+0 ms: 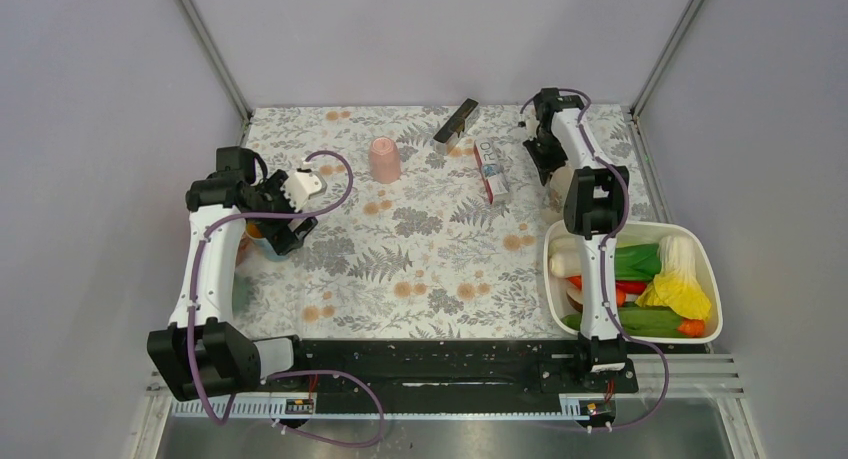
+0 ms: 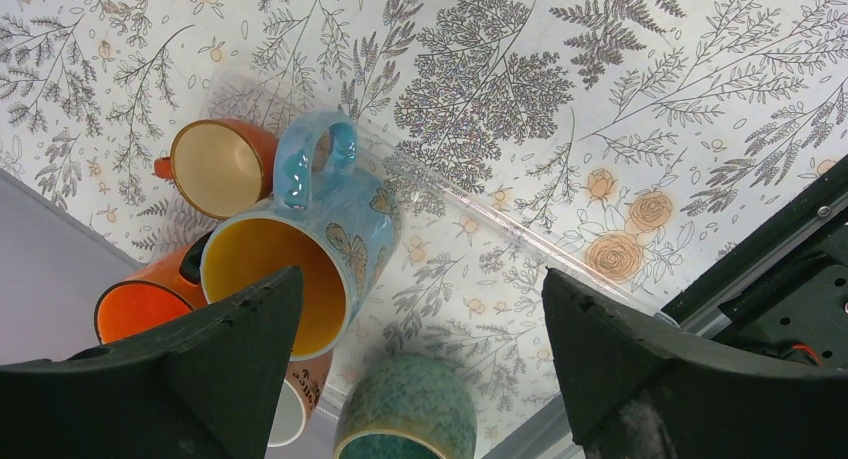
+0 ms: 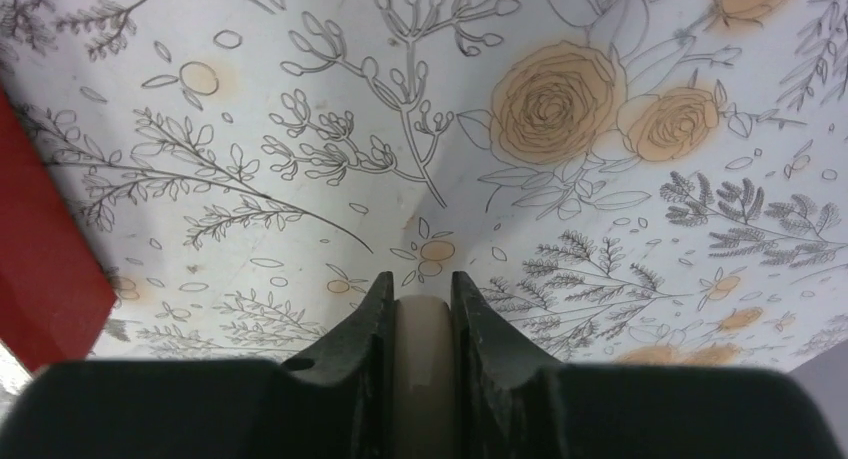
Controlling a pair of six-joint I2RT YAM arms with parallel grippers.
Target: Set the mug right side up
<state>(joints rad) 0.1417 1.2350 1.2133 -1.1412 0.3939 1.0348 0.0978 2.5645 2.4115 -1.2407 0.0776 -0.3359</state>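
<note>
my right gripper (image 3: pixel 420 285) is clamped on a thin cream ceramic edge, by my judgement the wall or handle of the one cream ceramic mug (image 1: pixel 560 184), which lies right under my wrist on the base side; its mouth direction i cannot tell. my left gripper (image 2: pixel 422 279), jaws wide, hangs well apart over five other mugs (image 2: pixel 320 229). there is one pink plastic cup (image 1: pixel 385 159)

My left fingers (image 2: pixel 230 369): matt black, faintly grainy plastic. The blue mug (image 2: pixel 330 249): glossy glazed ceramic; the green mug (image 2: pixel 405 414): speckled glaze. The tablecloth (image 2: pixel 620 89): smooth printed sheet with a slight sheen. The cream piece (image 3: pixel 420 369) between my right fingers (image 3: pixel 350 379): smooth, glossy.
</note>
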